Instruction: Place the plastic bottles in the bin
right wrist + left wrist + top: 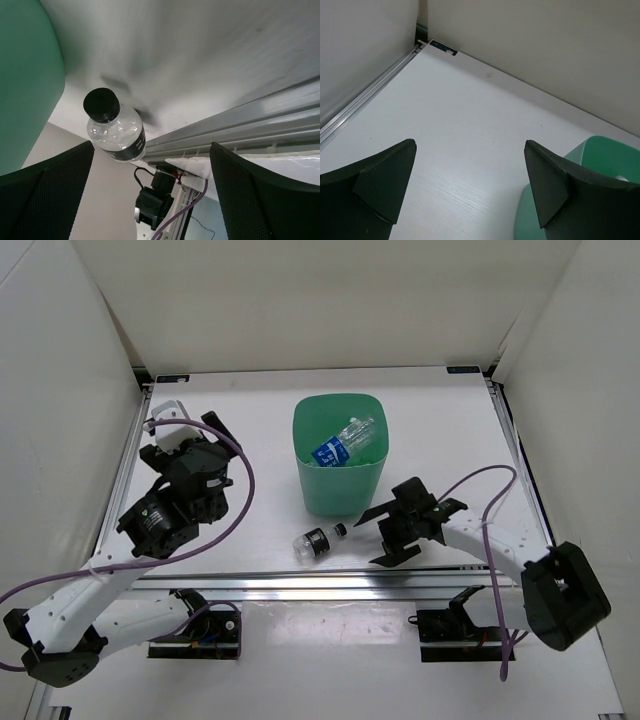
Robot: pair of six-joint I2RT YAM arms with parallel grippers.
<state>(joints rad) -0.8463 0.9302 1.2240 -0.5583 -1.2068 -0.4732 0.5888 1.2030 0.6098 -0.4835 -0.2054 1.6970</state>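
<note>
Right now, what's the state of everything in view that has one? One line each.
bin: upright, open top, at least one bottle inside.
blue-label bottle: inside the bin, lying tilted.
short bottle: on the table in front of the bin, on its side, black cap on, not gripped.
left gripper: open, empty.
right gripper: open, empty, short bottle just ahead of it.
</note>
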